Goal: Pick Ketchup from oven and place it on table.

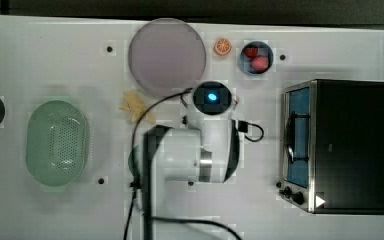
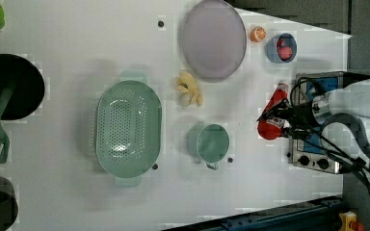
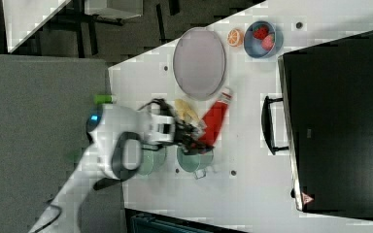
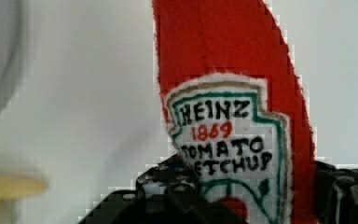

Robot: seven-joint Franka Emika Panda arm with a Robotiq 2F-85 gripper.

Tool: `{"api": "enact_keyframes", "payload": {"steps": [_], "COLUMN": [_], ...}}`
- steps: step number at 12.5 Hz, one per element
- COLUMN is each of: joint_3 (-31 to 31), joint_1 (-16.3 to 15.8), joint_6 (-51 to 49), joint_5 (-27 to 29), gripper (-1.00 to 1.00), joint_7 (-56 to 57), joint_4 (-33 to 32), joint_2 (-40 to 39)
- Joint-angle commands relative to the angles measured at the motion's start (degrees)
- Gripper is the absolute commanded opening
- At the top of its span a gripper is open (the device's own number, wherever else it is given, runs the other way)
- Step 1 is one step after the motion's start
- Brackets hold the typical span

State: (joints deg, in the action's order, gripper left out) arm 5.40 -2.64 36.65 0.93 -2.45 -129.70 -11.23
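I take the oven (image 1: 347, 145) as my landmark; it stands on the white table (image 1: 45, 65) with its glass door closed. In the top view the robot arm (image 1: 200, 150) is well apart from the oven door, on the top view's left of it. The round grey-lilac plate (image 1: 167, 55) lies farther from the oven than the arm's wrist, and the green colander (image 2: 127, 127) lies much farther still, across the table. The green cup (image 2: 212, 142) sits between the colander and the oven in the left view. The Ketchup (image 3: 214, 121) is outside the oven: I see it held in the air in front of the door, with its white cap pointing toward the small blue bowl. The gripper (image 2: 280, 119) is clamped on the lower part of the bottle, one black finger (image 4: 349, 196) on each side of the label in the wrist view. The small blue bowl (image 1: 256, 57) with red fruits stands near the oven's far corner, and an orange slice (image 1: 223, 46) lies just beside the bowl.
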Motion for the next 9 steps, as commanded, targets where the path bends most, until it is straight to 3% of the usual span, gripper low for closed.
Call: {"api": "enact_keyframes", "payload": {"steps": [1, 4, 5, 8, 9], "joint_3": [-0.7, -0.7, -0.7, -0.9, -0.9], "joint_1": [-0.2, -0.4, -0.4, -0.5, -0.5], "joint_6": [7.4, 18.3, 20.0, 24.7, 24.1], "joint_5": [-0.1, -0.1, -0.1, -0.1, -0.1], "gripper": [0.29, 0.29, 0.38, 0.98, 1.0], "joint_7": [-0.2, -0.3, -0.3, -0.5, -0.5], "joint_4": [-1.3, -4.2, -5.1, -5.7, -5.9], "joint_2": [-0.4, -4.8, -5.9, -7.1, -6.5]}}
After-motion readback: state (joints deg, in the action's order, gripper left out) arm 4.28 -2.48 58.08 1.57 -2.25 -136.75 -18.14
